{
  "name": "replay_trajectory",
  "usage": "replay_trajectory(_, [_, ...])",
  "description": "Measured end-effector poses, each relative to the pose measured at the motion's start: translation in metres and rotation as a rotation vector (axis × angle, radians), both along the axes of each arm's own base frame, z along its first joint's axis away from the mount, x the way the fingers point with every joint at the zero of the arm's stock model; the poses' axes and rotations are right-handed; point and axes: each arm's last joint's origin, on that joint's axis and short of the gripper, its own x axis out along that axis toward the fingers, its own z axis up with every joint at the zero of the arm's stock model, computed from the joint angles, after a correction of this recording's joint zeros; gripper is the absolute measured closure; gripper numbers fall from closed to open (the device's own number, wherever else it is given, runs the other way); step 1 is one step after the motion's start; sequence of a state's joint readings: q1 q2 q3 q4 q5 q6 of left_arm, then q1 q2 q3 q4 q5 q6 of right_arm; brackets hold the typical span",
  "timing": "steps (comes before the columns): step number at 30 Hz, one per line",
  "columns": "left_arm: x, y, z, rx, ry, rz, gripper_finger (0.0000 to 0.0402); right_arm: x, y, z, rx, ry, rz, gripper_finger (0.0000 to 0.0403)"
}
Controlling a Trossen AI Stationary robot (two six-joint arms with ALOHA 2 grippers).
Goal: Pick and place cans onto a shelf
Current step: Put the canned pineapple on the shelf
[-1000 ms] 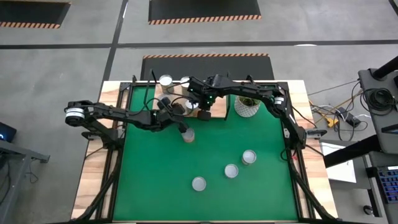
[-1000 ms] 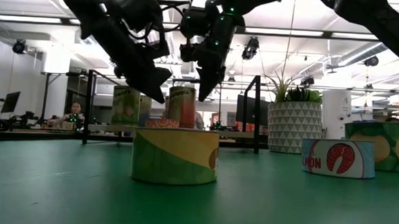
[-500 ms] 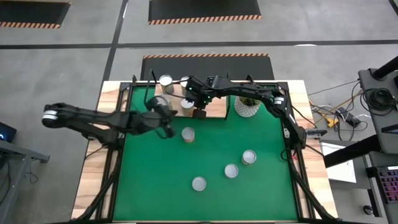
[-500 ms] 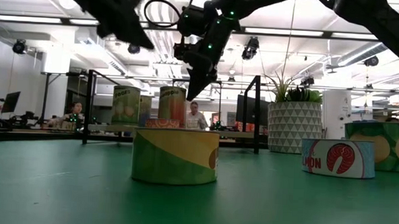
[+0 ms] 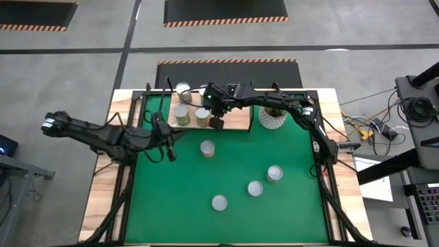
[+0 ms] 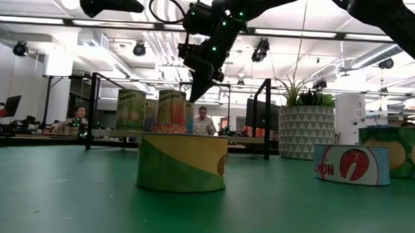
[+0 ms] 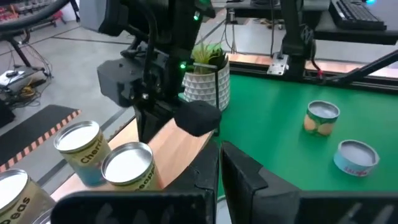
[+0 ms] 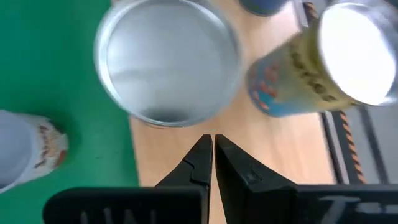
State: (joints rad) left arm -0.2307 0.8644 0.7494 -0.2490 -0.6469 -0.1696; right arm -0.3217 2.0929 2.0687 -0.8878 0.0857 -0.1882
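Observation:
The shelf [image 5: 236, 120] is a light-wood board at the far side of the green mat. Several cans stand upright on it, among them a silver-topped one [image 5: 202, 115] and another [image 5: 180, 114] to its left. My right gripper [image 5: 215, 121] is shut and slants down over the board, its tips [image 8: 211, 142] just right of the nearer can [image 8: 168, 62]. My left gripper [image 5: 171, 140] is shut, holds nothing, and hangs high over the mat's left part, pointing toward the shelf [image 7: 180, 143]. More cans stand on the mat, such as one [image 5: 207, 147] just in front of the shelf. My right gripper's shut fingertips [image 6: 193, 96] stand close beside the upper right edge of the orange-labelled can [image 6: 171, 108] on the shelf. They slant down from the table's right. Whether they touch the can I cannot tell. The can stands upright on the board.
A white patterned pot with a green plant [image 5: 273, 118] stands right of the shelf. Three cans [image 5: 274, 173], [image 5: 255, 188], [image 5: 219, 202] stand on the mat's near right part. A black frame runs along the mat's left and right edges.
My left gripper, still shut, has risen and drawn back from above the can in front of the shelf toward the table's left edge. My right gripper has tipped, its tips swinging left. The orange-labelled can on the shelf has slid a little left along the board.

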Motion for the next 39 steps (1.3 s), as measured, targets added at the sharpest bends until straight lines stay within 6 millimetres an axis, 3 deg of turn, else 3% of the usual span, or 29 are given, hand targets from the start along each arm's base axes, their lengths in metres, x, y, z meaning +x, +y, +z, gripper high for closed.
replay_trajectory(6, [-0.002, 0.001, -0.001, 0.011, 0.020, 0.010, 0.0401, -0.009, 0.006, 0.035, -0.048, -0.110, -0.042, 0.0394])
replay_trajectory(9, [-0.004, 0.002, -0.003, 0.034, 0.025, 0.042, 0.0401, -0.004, 0.009, 0.041, -0.045, -0.194, -0.020, 0.0394])
replay_trajectory(18, [-0.020, 0.006, -0.003, 0.032, -0.019, 0.052, 0.0402, 0.014, 0.018, 0.022, -0.009, -0.319, 0.061, 0.0394])
replay_trajectory(28, [-0.029, 0.008, -0.004, 0.025, -0.042, 0.050, 0.0402, 0.012, 0.020, -0.014, 0.004, -0.256, 0.042, 0.0394])
replay_trajectory(39, [-0.029, 0.008, -0.004, 0.024, -0.043, 0.049, 0.0402, 0.011, 0.020, 0.000, -0.037, -0.234, 0.097, 0.0394])
